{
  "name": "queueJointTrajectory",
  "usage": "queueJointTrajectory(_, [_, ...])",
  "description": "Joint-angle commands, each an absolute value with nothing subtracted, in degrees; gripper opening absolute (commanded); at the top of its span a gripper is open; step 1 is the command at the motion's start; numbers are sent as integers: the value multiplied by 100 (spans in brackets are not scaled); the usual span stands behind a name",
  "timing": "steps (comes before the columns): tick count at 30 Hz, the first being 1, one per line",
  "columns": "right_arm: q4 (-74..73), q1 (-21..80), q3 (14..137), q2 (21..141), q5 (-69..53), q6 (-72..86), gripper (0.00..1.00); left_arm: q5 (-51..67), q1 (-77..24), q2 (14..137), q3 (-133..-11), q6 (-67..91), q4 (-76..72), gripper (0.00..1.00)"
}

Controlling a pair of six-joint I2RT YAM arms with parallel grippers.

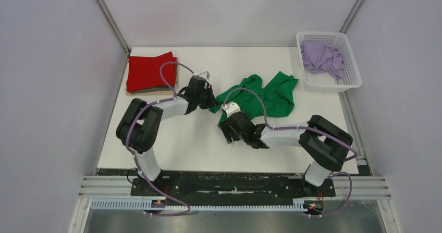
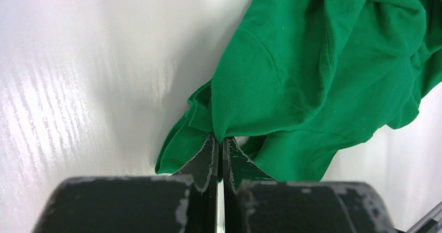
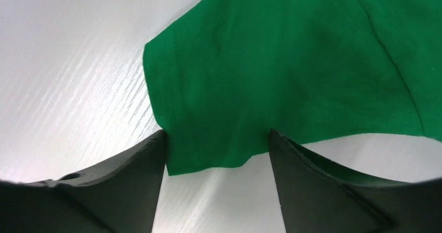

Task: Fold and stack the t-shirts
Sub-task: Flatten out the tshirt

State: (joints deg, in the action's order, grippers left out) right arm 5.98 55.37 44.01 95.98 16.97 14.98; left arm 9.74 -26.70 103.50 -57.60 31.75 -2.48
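Observation:
The bright green t-shirt [image 1: 263, 95] lies crumpled in the middle of the white table [image 1: 182, 144]. My left gripper [image 1: 209, 101] is shut on a fold at its left edge [image 2: 260, 87], the tips [image 2: 220, 139] pinching the cloth. My right gripper [image 1: 229, 131] is open at the shirt's near corner; that green corner [image 3: 219, 139] lies between its spread fingers [image 3: 140, 165]. The red t-shirt [image 1: 151, 72] lies folded at the back left. The pale lilac t-shirt [image 1: 322, 57] is bunched in the white lattice basket [image 1: 350, 82].
The red shirt rests on a tan sheet [image 1: 156, 91] whose edge shows beneath it. The basket stands at the table's back right corner. Grey walls close in on both sides.

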Motion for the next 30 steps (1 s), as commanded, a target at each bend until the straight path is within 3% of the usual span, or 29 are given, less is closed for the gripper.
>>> queueJointTrajectory(1, [760, 5511, 3988, 9497, 2415, 1901, 65, 404, -2611, 9834, -5424, 3313, -676, 2])
queueJointTrajectory(4, [844, 5319, 3633, 9342, 2614, 2139, 40, 29, -2593, 9376, -5060, 3318, -686, 2])
queueJointTrajectory(6, [980, 5144, 3355, 9142, 2709, 2269, 9, -323, -2575, 9023, -4804, 3321, -662, 2])
queueJointTrajectory(7, [1055, 5074, 3235, 9021, 2773, 2270, 1, -437, -2567, 8820, -4689, 3325, -629, 2])
queueJointTrajectory(18, [1214, 4032, 2645, 6378, 3934, 1388, 0, -1683, -2560, 6279, -4424, 3303, 468, 2])
queueJointTrajectory(25, [1343, 3813, 3709, 5169, 4785, 58, 0, -1861, -2558, 5298, -5634, 2875, 707, 2])
queueJointTrajectory(30, [1487, 3799, 4970, 4723, 4647, -1146, 0, -1784, -2558, 5035, -6968, 2545, 1105, 2])
